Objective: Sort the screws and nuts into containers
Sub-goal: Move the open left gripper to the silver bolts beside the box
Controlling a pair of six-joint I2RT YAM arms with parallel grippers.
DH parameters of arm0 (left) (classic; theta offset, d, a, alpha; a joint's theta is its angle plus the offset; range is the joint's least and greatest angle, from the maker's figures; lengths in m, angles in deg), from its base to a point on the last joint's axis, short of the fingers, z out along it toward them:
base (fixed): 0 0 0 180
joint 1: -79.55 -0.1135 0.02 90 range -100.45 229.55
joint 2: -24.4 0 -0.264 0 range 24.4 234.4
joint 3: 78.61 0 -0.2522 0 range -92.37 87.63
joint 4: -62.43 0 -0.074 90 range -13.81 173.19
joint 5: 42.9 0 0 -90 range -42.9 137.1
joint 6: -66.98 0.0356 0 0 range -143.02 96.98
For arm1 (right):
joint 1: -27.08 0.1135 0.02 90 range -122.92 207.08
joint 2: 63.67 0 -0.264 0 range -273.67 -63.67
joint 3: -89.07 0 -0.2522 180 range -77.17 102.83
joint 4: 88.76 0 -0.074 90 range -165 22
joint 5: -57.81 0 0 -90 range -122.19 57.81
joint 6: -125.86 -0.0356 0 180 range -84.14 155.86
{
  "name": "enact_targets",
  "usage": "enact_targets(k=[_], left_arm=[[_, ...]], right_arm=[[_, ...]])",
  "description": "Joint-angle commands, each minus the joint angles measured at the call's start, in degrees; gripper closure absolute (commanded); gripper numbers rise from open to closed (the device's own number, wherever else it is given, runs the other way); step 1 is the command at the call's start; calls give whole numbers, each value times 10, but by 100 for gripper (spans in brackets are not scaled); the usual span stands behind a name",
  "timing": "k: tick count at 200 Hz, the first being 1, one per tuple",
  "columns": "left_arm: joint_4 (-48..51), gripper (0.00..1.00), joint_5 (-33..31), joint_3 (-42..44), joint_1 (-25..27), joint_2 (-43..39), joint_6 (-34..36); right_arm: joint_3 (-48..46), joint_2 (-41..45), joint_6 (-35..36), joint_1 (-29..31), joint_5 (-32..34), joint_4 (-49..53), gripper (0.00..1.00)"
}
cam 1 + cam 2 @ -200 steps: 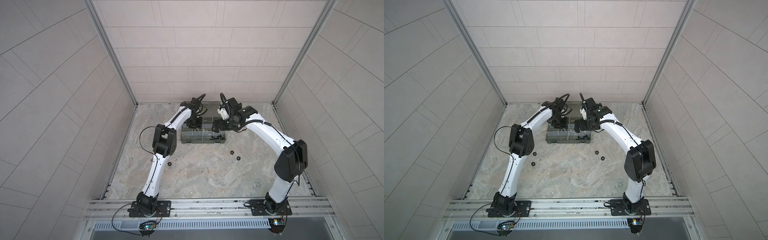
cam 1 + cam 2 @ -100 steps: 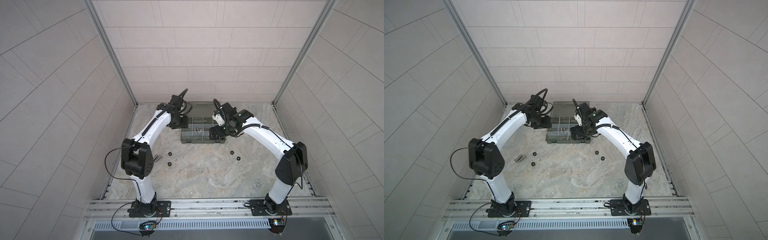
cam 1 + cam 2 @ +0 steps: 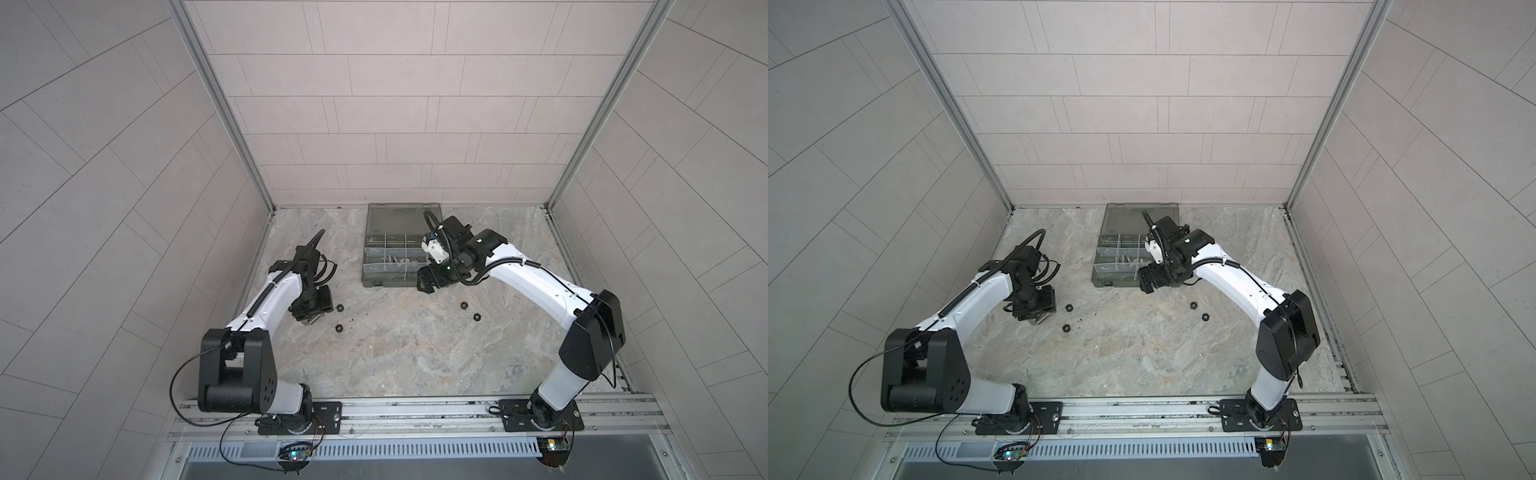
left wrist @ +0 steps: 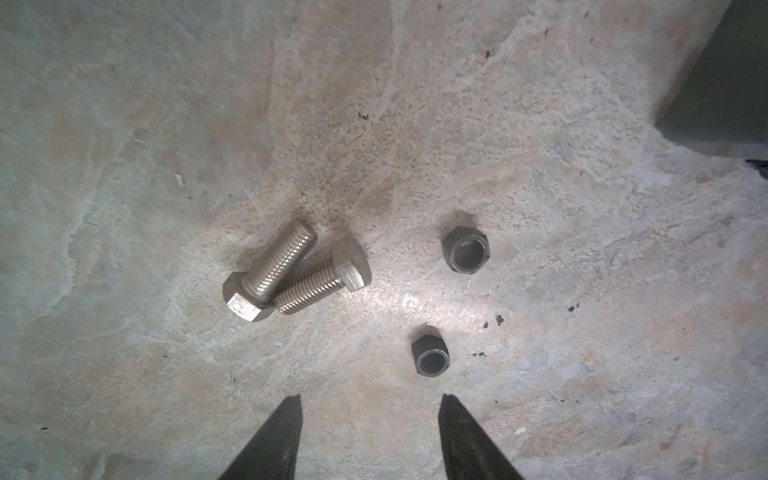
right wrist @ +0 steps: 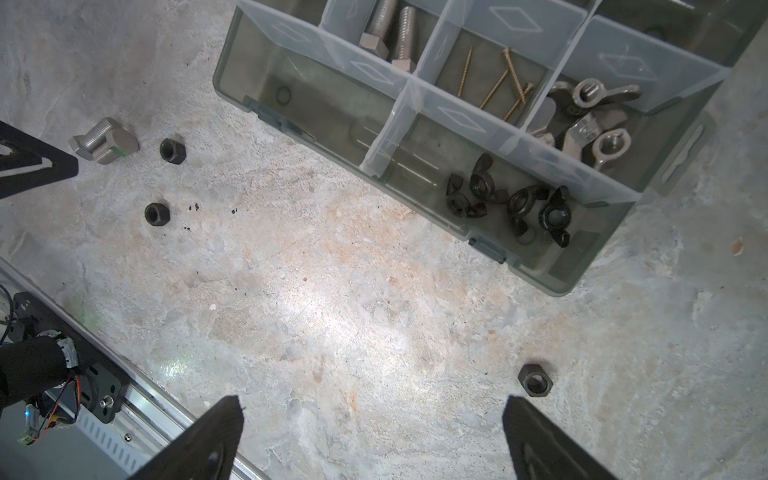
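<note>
Two silver hex-head screws (image 4: 270,272) lie crossed on the stone floor, with two black hex nuts (image 4: 465,249) beside them. My left gripper (image 4: 370,401) hangs open above this group, holding nothing; in a top view it (image 3: 311,309) is left of the case. My right gripper (image 5: 372,405) is wide open and empty over bare floor in front of the containers (image 5: 332,108). A black hex nut (image 5: 535,379) lies just beyond one fingertip. The compartments hold bolts (image 5: 386,29), thin screws (image 5: 494,83), silver wing nuts (image 5: 594,120) and black wing nuts (image 5: 511,203).
The case (image 3: 386,280) stands at the back middle with its lid (image 3: 403,216) laid open toward the rear wall. Two more hex nuts (image 3: 464,305) lie on the floor right of centre. Tiled walls close in three sides; a metal rail (image 3: 415,409) runs along the front.
My left arm swung from the case out to the left and down over the loose screws, its jaws opening wider. My right gripper drew back from the case toward the front.
</note>
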Motion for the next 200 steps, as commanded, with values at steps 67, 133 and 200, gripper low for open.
enact_targets(k=[67, 133, 200], left_arm=[[-41, 43, -33, 19, -15, 67, 28], [-45, 45, -50, -15, -17, 128, 52], [-32, 47, -53, -39, -17, 144, 65]], right_arm=[[-43, 62, -10, 6, 17, -1, 1], [-60, 78, -13, 5, 35, -1, 1], [-63, 75, -9, 2, 46, -1, 1]])
